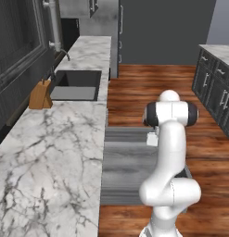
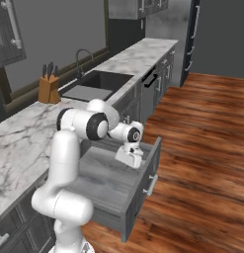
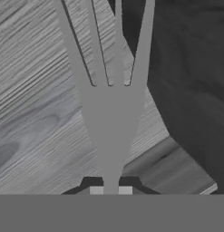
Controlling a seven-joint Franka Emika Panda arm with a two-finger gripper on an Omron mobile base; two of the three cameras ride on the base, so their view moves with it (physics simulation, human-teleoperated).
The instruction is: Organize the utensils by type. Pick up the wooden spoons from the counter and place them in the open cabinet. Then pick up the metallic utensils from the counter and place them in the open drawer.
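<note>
In the hand view we see the gripper [image 3: 110, 190] clenched on the neck of the fork [image 3: 111, 118], whose grey handle end disappears between the two finger tips while its four tines fan out toward the top of the frame. Behind the fork lies the flat grey, wood-grained floor of the drawer [image 3: 36, 113], with a dark wall rising on the right of that view. In the right base view we find the gripper [image 2: 129, 159] pointing down into the open drawer [image 2: 111, 185], low over its floor near the front panel; the fork itself is too small to make out there. In the left base view the hand is mostly hidden behind the arm's upper joint, and we see the drawer [image 1: 125, 171] pulled out from under the edge of the counter [image 1: 51, 152]. The counter [image 2: 24, 133] is white marble with grey veins, running along the wall above dark fronts. Farther along it we note a sink [image 1: 76, 85] with a curved tap [image 2: 83, 54], and just beside the sink a wooden knife block [image 1: 40, 95] standing upright. Beyond the counter's far end stands a tall dark cabinet [image 2: 190, 39], and a wooden floor [image 2: 202, 148] spreads to the right of the drawer.
</note>
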